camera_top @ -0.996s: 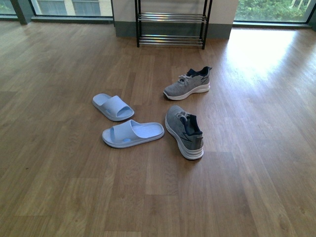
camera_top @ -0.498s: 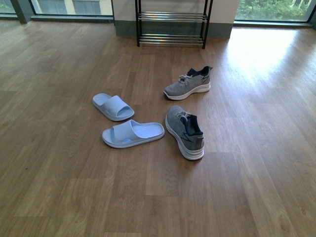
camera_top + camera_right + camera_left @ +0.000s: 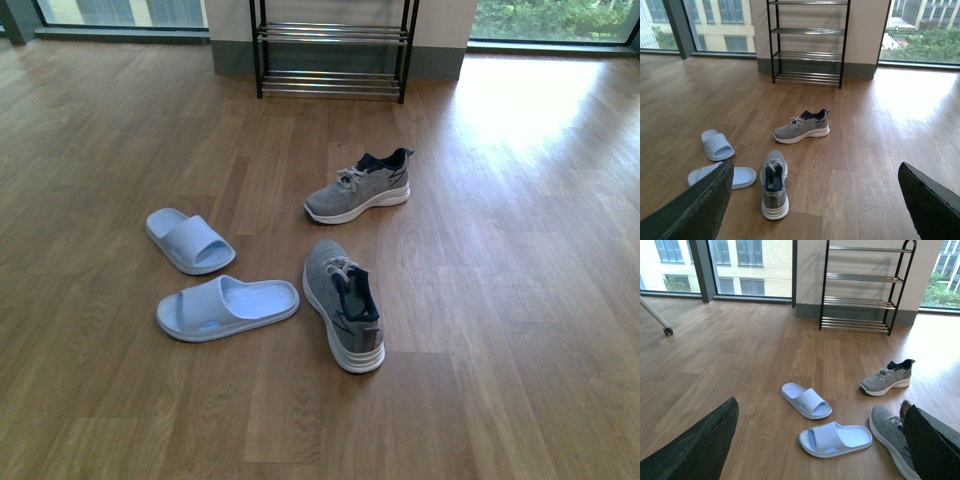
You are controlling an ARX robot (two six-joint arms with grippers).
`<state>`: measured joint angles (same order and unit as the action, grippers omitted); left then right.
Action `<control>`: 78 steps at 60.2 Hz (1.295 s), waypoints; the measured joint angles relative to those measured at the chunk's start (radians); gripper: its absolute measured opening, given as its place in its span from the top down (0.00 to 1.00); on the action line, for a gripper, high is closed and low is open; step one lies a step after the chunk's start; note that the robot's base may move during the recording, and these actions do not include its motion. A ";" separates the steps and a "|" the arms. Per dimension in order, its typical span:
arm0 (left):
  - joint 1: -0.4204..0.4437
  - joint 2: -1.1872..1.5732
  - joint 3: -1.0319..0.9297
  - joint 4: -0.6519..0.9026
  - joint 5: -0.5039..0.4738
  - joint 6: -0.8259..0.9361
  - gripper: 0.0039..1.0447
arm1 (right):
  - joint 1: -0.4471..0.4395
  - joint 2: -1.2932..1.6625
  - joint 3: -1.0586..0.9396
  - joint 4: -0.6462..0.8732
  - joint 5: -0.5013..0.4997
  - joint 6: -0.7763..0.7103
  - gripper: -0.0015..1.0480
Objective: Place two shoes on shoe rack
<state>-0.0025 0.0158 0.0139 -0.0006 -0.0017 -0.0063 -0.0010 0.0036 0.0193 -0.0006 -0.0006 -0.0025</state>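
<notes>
On the wooden floor (image 3: 520, 300) ahead of the robot, starting from the left, lie two pale blue slippers. The far slipper (image 3: 189, 240) sits at an angle. The near slipper (image 3: 227, 307) lies almost crosswise, close beside it but not touching.

To the right of them is the near sneaker (image 3: 343, 303), grey knit on a thick white sole. It stands upright on its sole, with its heel toward the robot and its toe pointing off toward the back wall. Beyond it, and clear of it, the far sneaker (image 3: 358, 186) stands side-on, with its toe to the left and its navy collar to the right. Both sneakers rest on the floor, well short of the shoe rack (image 3: 333, 48). The rack stands against the wall straight beyond them, with black side frames and chrome rods. Further right, a bright patch of daylight falls across the boards.

In the left wrist view the left gripper (image 3: 821, 405) has its dark fingers (image 3: 695, 450) spread wide apart, holding nothing. The slippers and the toe of the near sneaker show on the floor between them, and a white leg on a small wheel (image 3: 660, 320) shows far off to one side.

In the right wrist view the right gripper (image 3: 816, 165) is spread just as wide, fingers (image 3: 935, 205) well apart, with both sneakers and the rack showing on the floor beyond
</notes>
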 joint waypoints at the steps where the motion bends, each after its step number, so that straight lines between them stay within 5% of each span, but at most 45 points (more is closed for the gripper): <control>1: 0.000 0.000 0.000 0.000 0.000 0.000 0.09 | 0.000 0.000 0.000 0.000 0.000 0.000 0.09; 78: 0.000 0.000 0.000 0.000 0.002 0.000 0.09 | 0.000 0.001 0.000 0.000 0.002 0.000 0.09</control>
<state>-0.0025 0.0158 0.0139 -0.0006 0.0002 -0.0063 -0.0010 0.0044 0.0193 -0.0006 0.0013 -0.0025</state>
